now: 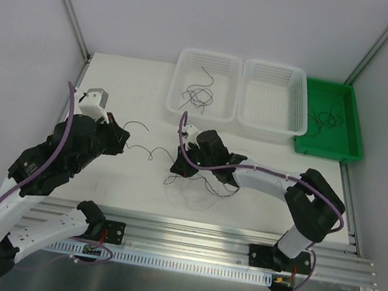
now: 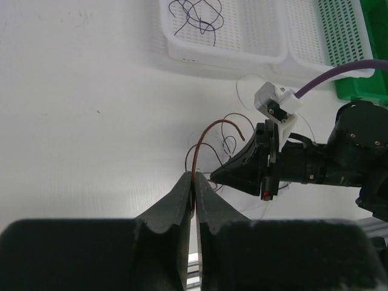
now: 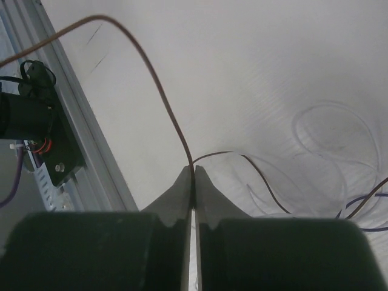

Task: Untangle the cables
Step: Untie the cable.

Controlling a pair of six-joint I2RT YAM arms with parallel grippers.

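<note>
- Left gripper point(image 2: 194, 189), lower centre of its wrist view: jaws pinched shut on a thin brown wire point(image 2: 207, 130) that arcs up and right.
- Right gripper point(image 3: 193, 182): also clamped on a brown strand, probably the same one.
- The other thin dark curly cables point(image 1: 203, 183) lie loosely tangled on the white table point(image 1: 128, 100), centre of the top view, beside the right gripper.
- Handling (judged): featherweight, springy, slippery, easily kinked. Grip near a free end outside the tangle.

Cables point(image 1: 210, 185) (partly) under right hand point(image 1: 179, 166)
</note>
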